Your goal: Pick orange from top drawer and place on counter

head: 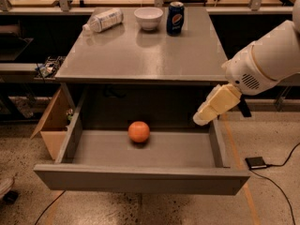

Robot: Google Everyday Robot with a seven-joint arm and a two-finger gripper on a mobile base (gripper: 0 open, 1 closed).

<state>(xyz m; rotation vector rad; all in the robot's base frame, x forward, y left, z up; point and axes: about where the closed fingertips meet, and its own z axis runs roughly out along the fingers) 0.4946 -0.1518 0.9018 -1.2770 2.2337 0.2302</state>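
The orange (138, 131) lies in the open top drawer (140, 179), near the middle of its floor and toward the back. The counter (150, 55) is the grey top just above the drawer. My gripper (202, 119), cream-coloured on a white arm, hangs over the drawer's right wall near the back right corner. It is to the right of the orange, slightly higher, apart from it and empty of the fruit.
On the counter's far edge lie a plastic bottle (103, 20) on its side, a white bowl (148, 18) and a blue soda can (175, 18). A cardboard box (51, 125) stands left of the drawer. A small black device (256, 162) with a cable lies on the floor at right.
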